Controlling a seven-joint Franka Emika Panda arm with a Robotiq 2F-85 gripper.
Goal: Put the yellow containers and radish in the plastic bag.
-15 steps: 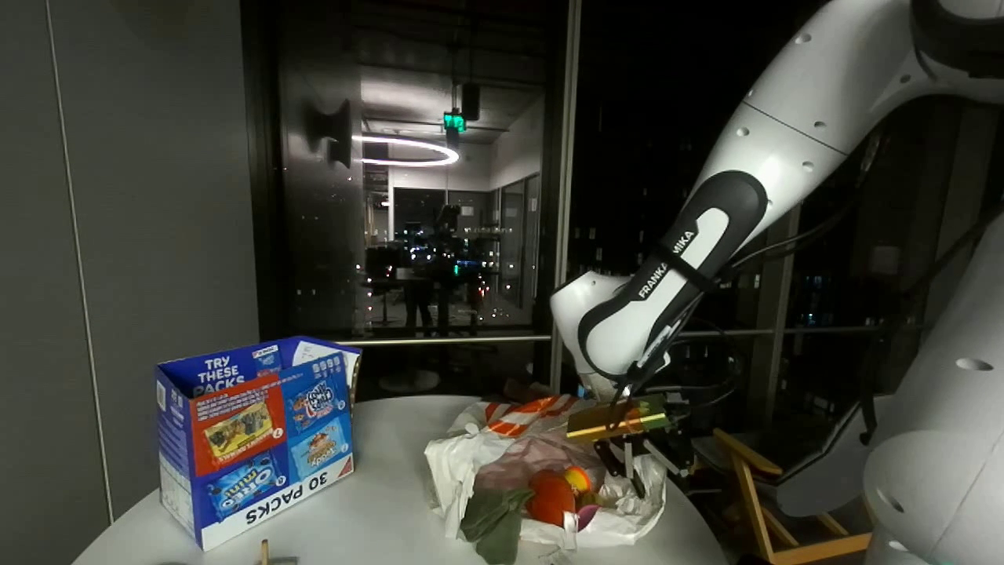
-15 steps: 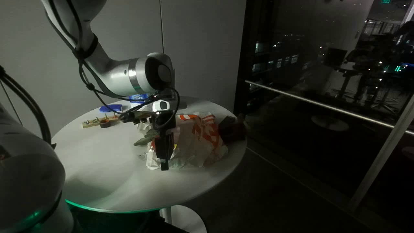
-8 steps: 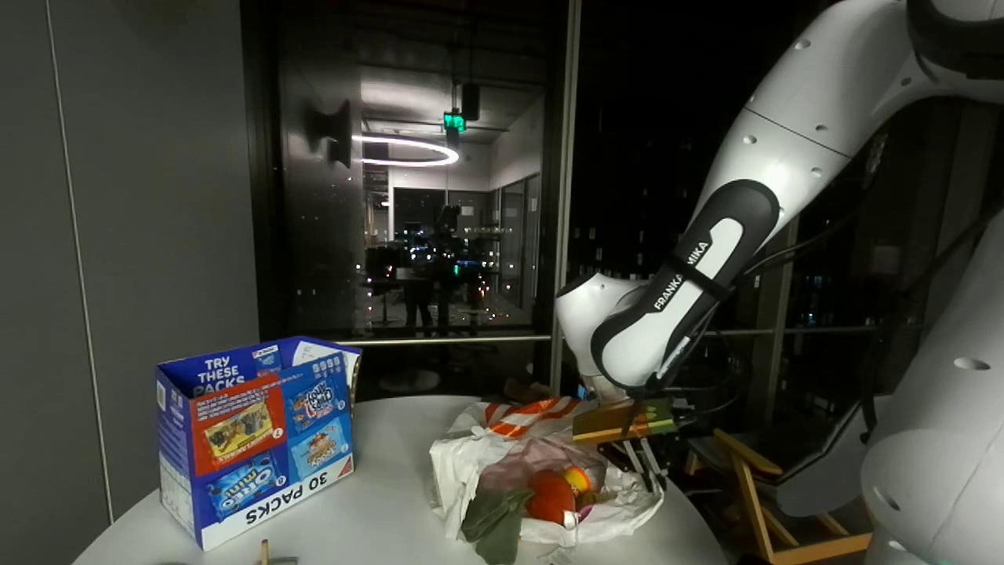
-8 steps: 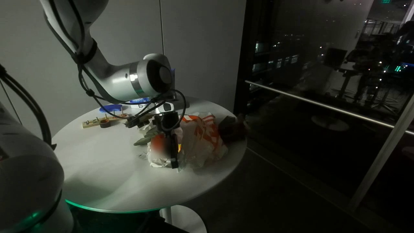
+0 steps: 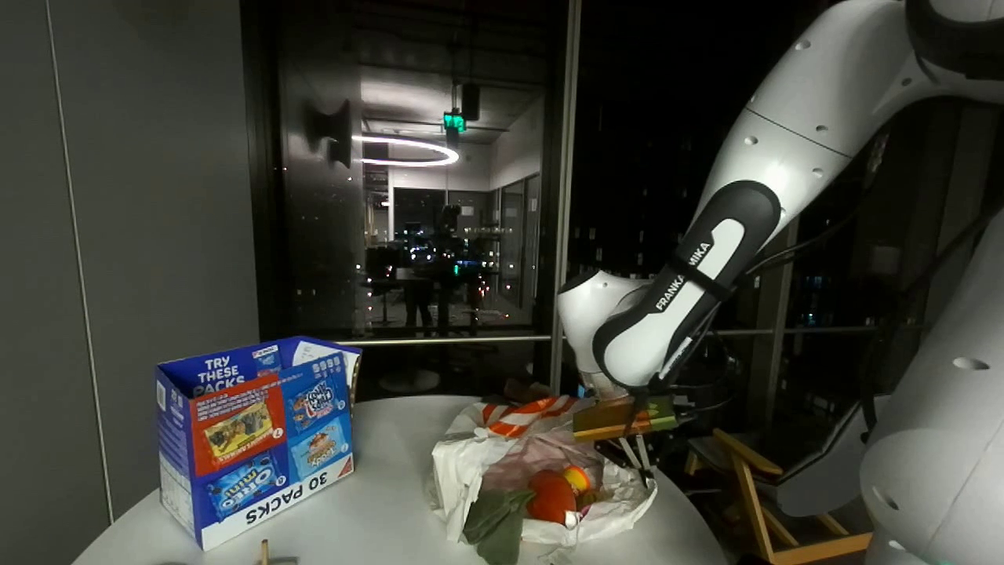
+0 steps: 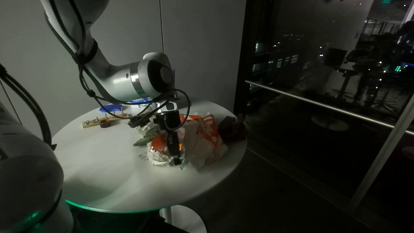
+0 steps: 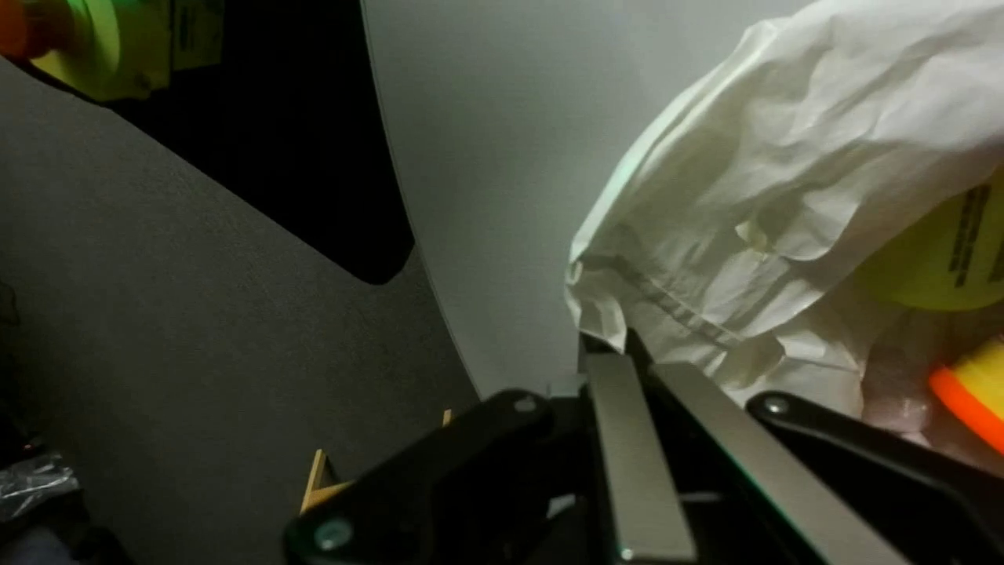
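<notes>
This looks like an office at night. Big dark windows (image 6: 304, 77) show small city lights (image 6: 294, 59). In them you can see a ring-shaped lamp (image 5: 416, 163) and a green sign (image 5: 454, 122). A round white table (image 6: 97, 174) and a chair (image 5: 820, 480) with wooden parts stand here too.

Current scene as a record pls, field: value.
grasp: tool shut on edge of plastic bag
bag: on table, mouth open
in bag: orange-rimmed yellow container, second yellow container
radish: unsure, possibly the round orange-red item in bag
bag mouth: dark green item
apart from bag: blue carton, open-topped
past table edge: yellow-and-orange item, perhaps another container
</notes>
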